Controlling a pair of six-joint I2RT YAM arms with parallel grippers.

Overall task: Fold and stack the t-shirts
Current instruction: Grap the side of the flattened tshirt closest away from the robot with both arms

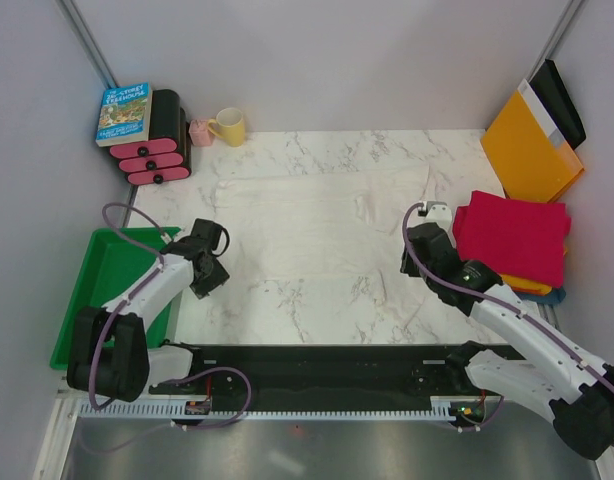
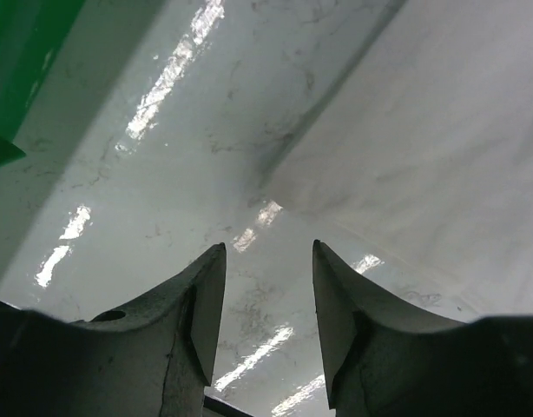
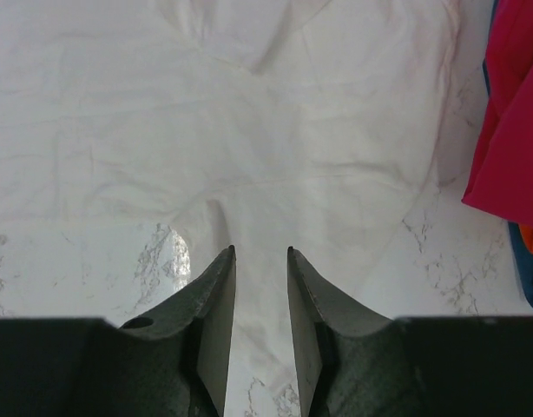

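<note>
From above, the white shirt (image 1: 327,205) is lying spread and wrinkled across the far half of the table (image 1: 317,290). Right of it, a red shirt (image 1: 514,235) is topping a folded stack, with a yellow envelope (image 1: 532,150) leaning behind. Left of the white shirt, a green tray (image 1: 102,285) is sitting, and a book (image 1: 124,113) and mug (image 1: 229,126) are standing behind the shirt's left corner. The left gripper (image 1: 215,258) is hovering off the shirt's near-left corner, the right gripper (image 1: 423,232) at its right edge. The left wrist view is showing spread fingers (image 2: 206,304) holding nothing over bare marble beside the shirt. The right wrist view is showing fingers (image 3: 216,313) slightly parted over the shirt's near edge, pinching nothing.
</note>
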